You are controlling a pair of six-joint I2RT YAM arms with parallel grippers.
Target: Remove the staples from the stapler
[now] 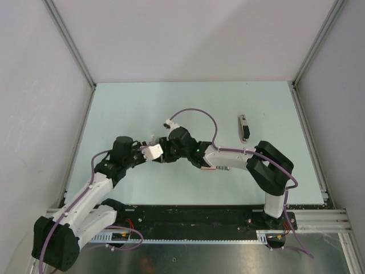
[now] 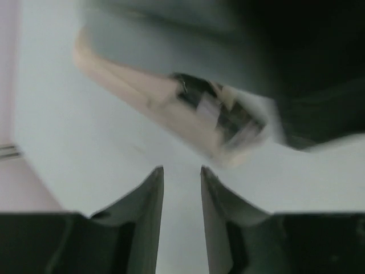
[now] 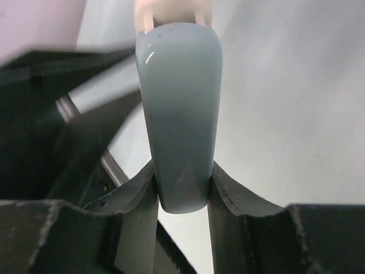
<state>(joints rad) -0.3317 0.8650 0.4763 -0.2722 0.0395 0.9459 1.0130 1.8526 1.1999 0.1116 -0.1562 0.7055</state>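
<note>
One stapler (image 3: 181,103): pale blue.
R gripper (image 3: 182,174): clamped on it.
L gripper (image 2: 181,170): just left, fingers slightly parted, prob. empty; blurry, contact unclear.

My right gripper (image 3: 182,177) is clamped on the stapler (image 3: 179,97). My left gripper (image 2: 179,174) faces it, fingers narrowly apart and empty. Both arms are bent inward, wrists meeting mid-table.

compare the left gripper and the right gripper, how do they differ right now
The right gripper has fingers shut on the stapler; the left gripper has fingers apart, holding nothing. The right gripper reaches in from the right, the left gripper from the left. Both point at the stapler.
</note>
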